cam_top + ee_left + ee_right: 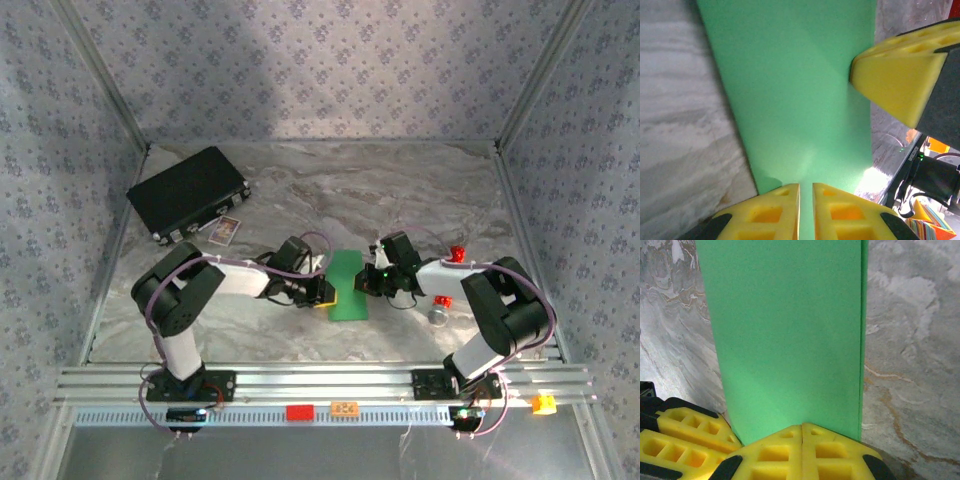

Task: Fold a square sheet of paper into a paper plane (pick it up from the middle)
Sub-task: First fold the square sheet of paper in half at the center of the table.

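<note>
The thin bright-green sheet of paper (347, 285), in the shape of a narrow strip, lies flat on the grey marbled table (420, 190), directly between my 2 claws. Its long axis runs away from the arm bases, across the line that joins the claws. The right claw (802, 426) is clenched, its tips touching the strip just ahead of it. The left claw (806, 189) shows a thin slit over the paper; whether it pinches, I cannot tell. The left claw is a little nearer the arm bases than the right.
</note>
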Controlling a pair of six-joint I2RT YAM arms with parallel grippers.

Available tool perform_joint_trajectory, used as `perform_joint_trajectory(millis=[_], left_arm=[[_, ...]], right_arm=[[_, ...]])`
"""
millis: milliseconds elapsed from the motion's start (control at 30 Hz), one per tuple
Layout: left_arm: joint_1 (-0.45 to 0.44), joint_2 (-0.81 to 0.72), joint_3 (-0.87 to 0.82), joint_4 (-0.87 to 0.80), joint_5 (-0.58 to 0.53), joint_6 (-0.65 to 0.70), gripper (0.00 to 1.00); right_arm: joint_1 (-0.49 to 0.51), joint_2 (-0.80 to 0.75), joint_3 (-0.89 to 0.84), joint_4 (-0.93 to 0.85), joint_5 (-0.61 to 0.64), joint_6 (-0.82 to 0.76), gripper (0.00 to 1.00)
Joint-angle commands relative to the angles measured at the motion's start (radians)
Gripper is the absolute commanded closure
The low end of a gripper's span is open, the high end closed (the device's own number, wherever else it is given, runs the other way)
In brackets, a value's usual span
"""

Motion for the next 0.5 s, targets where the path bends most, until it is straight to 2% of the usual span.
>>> perform_joint_trajectory(millis=[0, 300, 467], left_arm=[[0.019, -0.04, 0.042, -0.073, -0.006, 0.008, 0.85], [0.04, 0.061, 0.121, -0.069, 0.015, 0.022, 0.85], [0.041, 0.093, 0.125, -0.143, -0.034, 0.033, 0.86]], right_arm=[[-0.007, 0.05, -0.05, -0.176, 0.122, 0.002, 1.0], [-0.007, 0.036, -0.059, -0.179, 0.125, 0.005, 1.0], [-0.007, 0.032, -0.062, -0.179, 0.127, 0.007, 1.0]])
